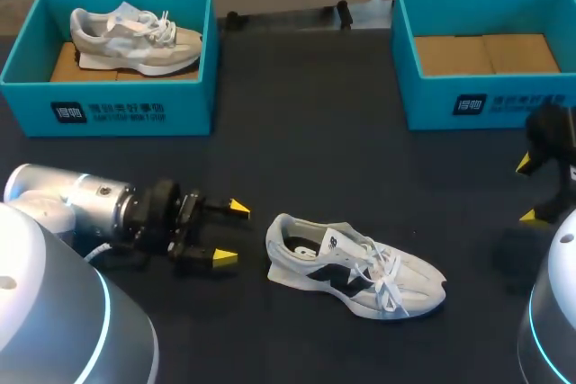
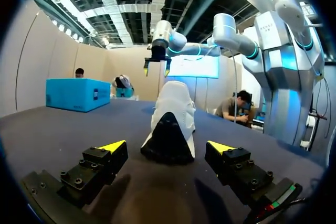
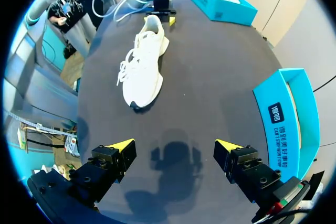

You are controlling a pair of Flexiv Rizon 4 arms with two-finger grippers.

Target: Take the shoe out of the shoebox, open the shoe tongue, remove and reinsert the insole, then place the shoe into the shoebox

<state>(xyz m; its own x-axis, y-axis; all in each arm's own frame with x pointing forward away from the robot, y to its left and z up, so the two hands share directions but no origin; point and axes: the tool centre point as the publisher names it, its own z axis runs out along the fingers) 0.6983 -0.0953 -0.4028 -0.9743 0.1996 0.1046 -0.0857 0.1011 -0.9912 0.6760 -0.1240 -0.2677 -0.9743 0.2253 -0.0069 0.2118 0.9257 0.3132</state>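
Observation:
A white and black shoe (image 1: 355,267) lies on its sole on the dark table, heel toward my left arm, toe to the right. My left gripper (image 1: 231,233) is open just behind the heel, not touching it; in the left wrist view the shoe's heel (image 2: 169,135) stands straight ahead of the gripper (image 2: 167,147). My right gripper (image 1: 529,190) hangs open near the table's right edge, apart from the shoe; in its wrist view the shoe (image 3: 144,64) lies well ahead of the gripper (image 3: 176,145). An empty teal shoebox (image 1: 486,51) stands at the back right.
A second teal shoebox (image 1: 112,65) at the back left holds a beige shoe (image 1: 135,38). In the right wrist view the empty box (image 3: 289,119) lies beside my right gripper and the other box (image 3: 223,1) sits at the far end.

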